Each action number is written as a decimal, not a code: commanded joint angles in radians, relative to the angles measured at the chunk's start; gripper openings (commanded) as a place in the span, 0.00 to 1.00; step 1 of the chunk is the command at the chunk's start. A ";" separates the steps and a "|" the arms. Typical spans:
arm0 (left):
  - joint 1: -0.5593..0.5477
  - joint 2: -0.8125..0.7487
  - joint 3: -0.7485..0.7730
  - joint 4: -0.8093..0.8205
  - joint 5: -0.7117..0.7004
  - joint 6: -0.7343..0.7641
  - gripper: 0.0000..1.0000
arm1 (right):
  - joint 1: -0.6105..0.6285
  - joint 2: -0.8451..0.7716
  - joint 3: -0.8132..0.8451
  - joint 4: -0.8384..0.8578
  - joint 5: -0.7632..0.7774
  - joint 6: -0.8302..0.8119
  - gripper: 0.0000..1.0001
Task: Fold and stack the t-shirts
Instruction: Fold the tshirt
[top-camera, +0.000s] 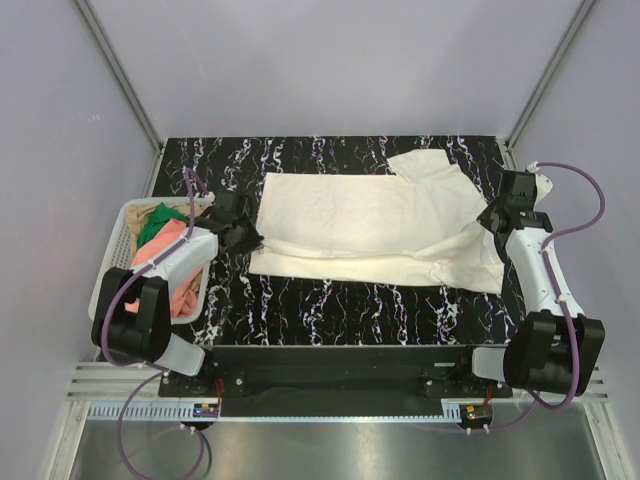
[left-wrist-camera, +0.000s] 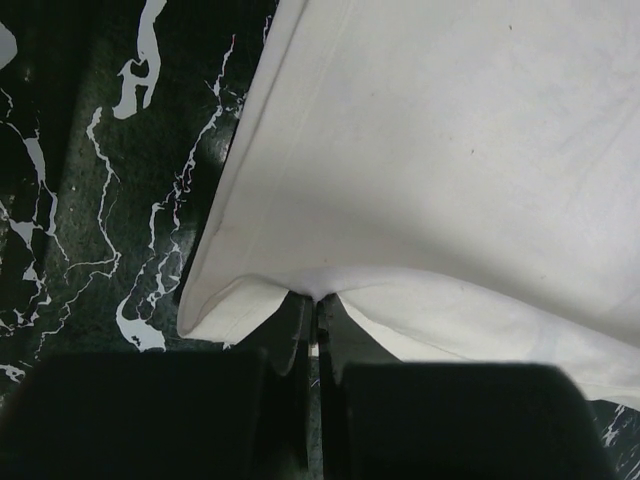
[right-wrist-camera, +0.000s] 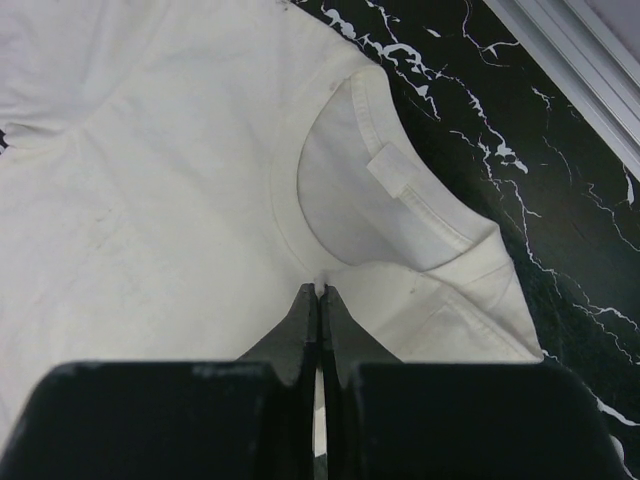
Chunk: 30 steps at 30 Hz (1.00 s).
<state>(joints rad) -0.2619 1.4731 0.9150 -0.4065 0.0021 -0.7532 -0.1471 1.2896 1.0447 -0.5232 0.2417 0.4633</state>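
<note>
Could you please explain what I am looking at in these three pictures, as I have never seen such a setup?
Two robot arms are bolted at the near edge of a black marbled table. The overhead picture looks down from behind them; the other two come from cameras on each wrist. A large cream-white t-shirt lies spread on the table. The left gripper is shut on the shirt's edge at its bottom end, and the right gripper is shut on the cloth at its collar. At the left stands a white mesh basket holding more shirts, pink and green.
</note>
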 joint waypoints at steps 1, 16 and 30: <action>0.003 0.021 0.053 0.018 -0.051 0.006 0.00 | -0.005 0.020 0.044 0.077 -0.015 -0.048 0.00; 0.001 0.075 0.108 -0.009 -0.070 0.009 0.32 | -0.005 0.065 0.061 0.069 -0.010 -0.020 0.00; -0.155 0.023 0.118 -0.058 -0.206 0.100 0.41 | -0.005 0.102 0.071 0.100 -0.096 0.011 0.00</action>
<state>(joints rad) -0.4198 1.5246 1.0340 -0.4648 -0.1432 -0.6827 -0.1471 1.3941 1.0733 -0.4671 0.1638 0.4603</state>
